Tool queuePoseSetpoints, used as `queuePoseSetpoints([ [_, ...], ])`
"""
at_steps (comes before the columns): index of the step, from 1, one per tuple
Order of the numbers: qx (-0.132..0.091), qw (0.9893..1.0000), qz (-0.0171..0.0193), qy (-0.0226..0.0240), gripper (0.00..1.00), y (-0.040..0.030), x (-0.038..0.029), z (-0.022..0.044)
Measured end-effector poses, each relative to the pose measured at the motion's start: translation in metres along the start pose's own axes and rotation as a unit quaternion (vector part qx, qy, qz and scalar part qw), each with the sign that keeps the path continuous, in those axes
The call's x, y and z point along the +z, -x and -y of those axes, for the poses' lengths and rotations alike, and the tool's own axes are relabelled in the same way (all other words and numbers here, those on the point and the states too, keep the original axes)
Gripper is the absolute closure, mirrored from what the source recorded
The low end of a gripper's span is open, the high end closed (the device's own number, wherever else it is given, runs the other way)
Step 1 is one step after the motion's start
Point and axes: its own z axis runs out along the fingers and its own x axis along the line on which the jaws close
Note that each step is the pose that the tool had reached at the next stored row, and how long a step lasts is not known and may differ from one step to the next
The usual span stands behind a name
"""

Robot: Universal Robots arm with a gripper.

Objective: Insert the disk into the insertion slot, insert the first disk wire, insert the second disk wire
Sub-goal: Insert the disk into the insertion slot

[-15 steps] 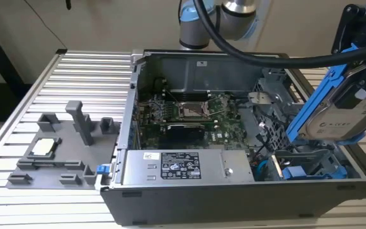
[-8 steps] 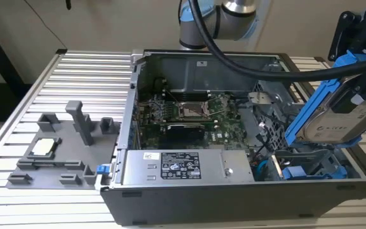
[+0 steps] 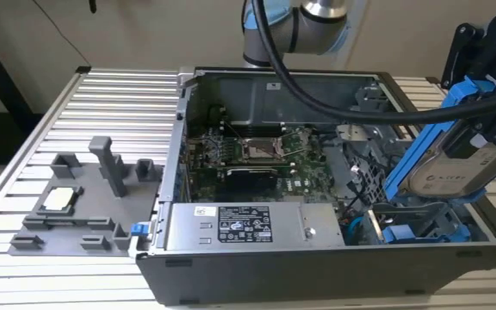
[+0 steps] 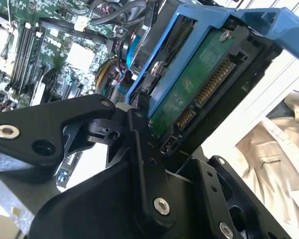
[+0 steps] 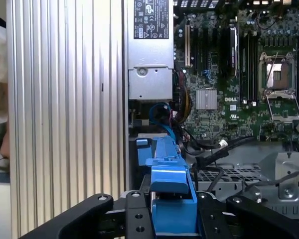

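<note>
End effector [image 5: 172,219]: black linkage fingers closed onto the flat silver-grey disk [image 3: 451,169] in its bright blue plastic carrier, one finger on either side of the carrier. The grip looks snug in both wrist views. The disk hangs steeply tilted at the exterior view's right end of the open dark grey computer case [image 3: 317,271]. It is just above the grey sheet-metal insertion slot [image 3: 412,210] and not yet in it.

Handling, as judged: rigid, dense for its size, no give. The green circuit board and connector row lie bare on its underside in the second wrist view. They are fragile, so keep contact off them. The carrier rails are smooth plastic, likely slick and a little flexible. Even so, the side rails look like the sound place to hold.

Containers: the case holds a green motherboard [image 3: 257,161], a silver labelled power supply box [image 3: 239,226], and a second blue-tabbed drive [image 3: 400,232] low in the cage. Beside the case on the ribbed aluminium worktop [image 3: 119,103], a grey moulded fixture tray [image 3: 67,223] carries a small pale square part [image 3: 60,199].
</note>
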Motion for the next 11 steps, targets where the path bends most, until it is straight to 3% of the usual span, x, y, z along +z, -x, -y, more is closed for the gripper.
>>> queuePoseSetpoints([
  [11,0.000,1.0000,-0.0001,0.0008,0.67,-0.0009,0.0133,0.0064],
])
